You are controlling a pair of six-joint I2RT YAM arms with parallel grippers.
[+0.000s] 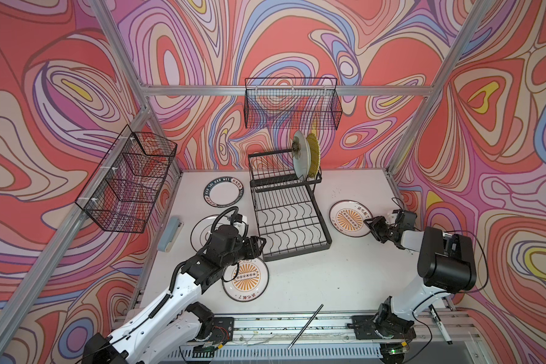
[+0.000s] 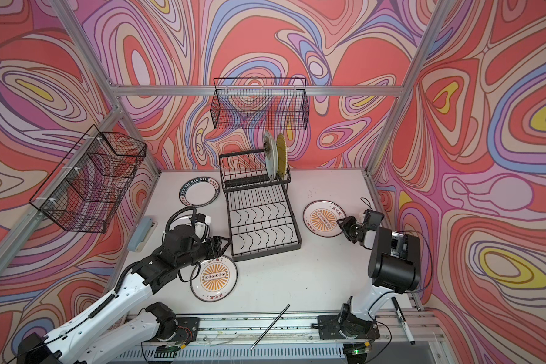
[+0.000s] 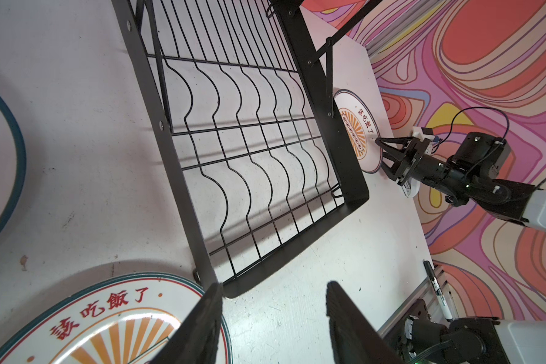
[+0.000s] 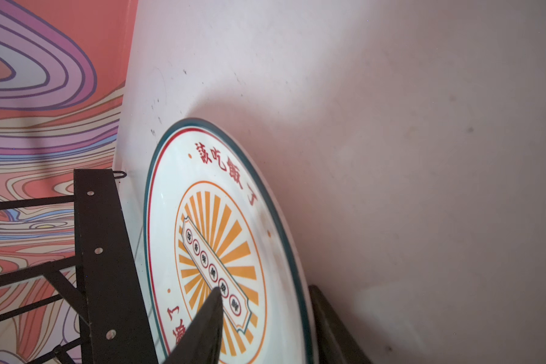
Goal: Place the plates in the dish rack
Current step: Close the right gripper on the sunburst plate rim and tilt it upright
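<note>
While the left gripper (image 3: 273, 285) gapes empty, the right gripper (image 4: 265, 288), half-open, straddles a plate (image 4: 221, 205).

Orange-sunburst white plate (image 1: 349, 219); black wavy-wired rack (image 1: 297, 251)

The left arm (image 1: 177, 293) reaches toward the near left corner of the dish rack (image 1: 297, 253), and the left gripper (image 1: 260, 246) hangs just beside that corner, jaws apart and empty. The right arm (image 1: 435, 261) folds back toward the rack's right side, with the right gripper (image 1: 371, 227) low, jaws apart.
</note>
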